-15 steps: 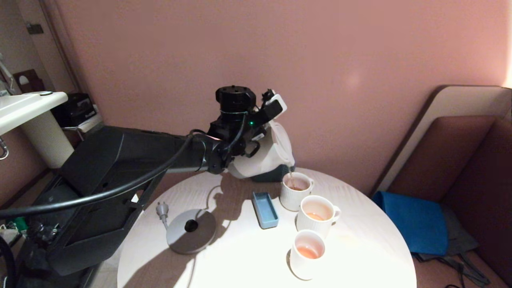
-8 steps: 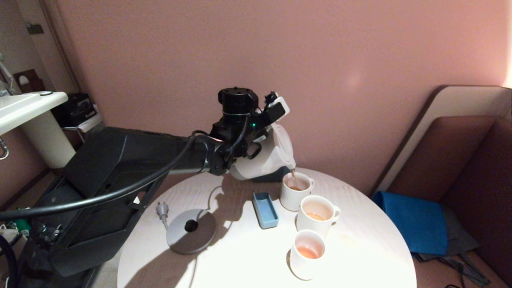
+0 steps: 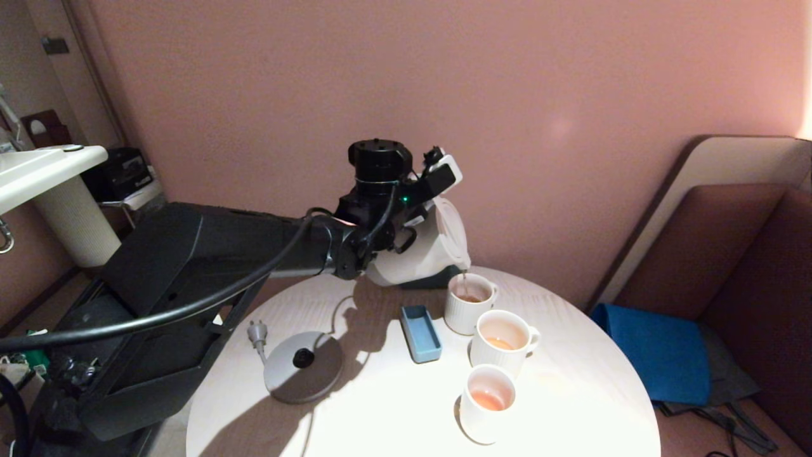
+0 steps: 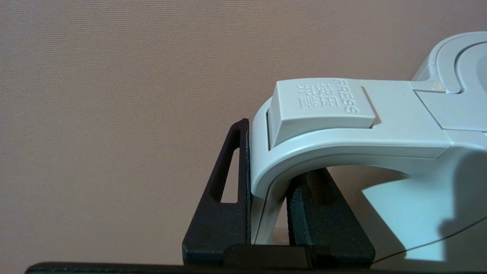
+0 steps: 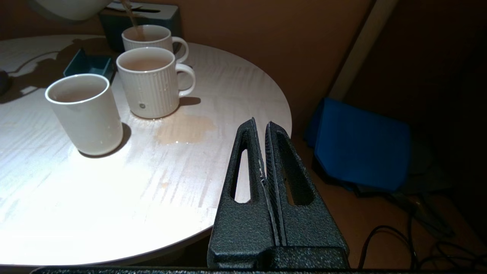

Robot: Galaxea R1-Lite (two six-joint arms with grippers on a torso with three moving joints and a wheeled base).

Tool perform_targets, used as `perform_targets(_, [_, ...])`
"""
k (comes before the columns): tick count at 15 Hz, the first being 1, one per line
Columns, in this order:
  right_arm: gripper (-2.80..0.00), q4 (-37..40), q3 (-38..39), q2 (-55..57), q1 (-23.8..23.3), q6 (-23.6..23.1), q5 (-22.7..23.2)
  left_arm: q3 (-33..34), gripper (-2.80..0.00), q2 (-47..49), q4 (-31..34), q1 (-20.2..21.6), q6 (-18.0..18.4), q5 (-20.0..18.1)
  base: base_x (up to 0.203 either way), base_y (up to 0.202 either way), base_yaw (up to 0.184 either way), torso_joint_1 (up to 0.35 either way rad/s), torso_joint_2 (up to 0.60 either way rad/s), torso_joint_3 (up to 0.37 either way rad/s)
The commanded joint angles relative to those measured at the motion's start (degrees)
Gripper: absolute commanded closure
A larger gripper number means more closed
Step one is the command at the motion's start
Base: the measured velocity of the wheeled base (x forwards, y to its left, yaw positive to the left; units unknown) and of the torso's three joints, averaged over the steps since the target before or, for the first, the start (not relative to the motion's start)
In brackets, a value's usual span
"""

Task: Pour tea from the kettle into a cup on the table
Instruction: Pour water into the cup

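Kettle (image 3: 422,251) (handle in left tool (image 4: 268,217)) tilts spout-down over farthest cup (image 3: 469,303).

Tea (image 5: 133,21) stream into farthest cup (image 5: 146,37); right tool (image 5: 262,152) closed.

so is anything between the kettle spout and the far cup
Only the tea. The left gripper holds the kettle tilted by its handle, spout right above the far cup, and a thin tea stream falls straight in. The blue tray sits off to the side.
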Motion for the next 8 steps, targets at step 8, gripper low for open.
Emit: perform_targets(8, [0.00, 0.00, 0.00, 0.05, -0.02, -0.05, 0.04, -0.01, 0.00, -0.53, -0.37, -0.10, -11.63, 0.75, 0.000, 0.000, 0.000, 0.000, 0.00, 0.000])
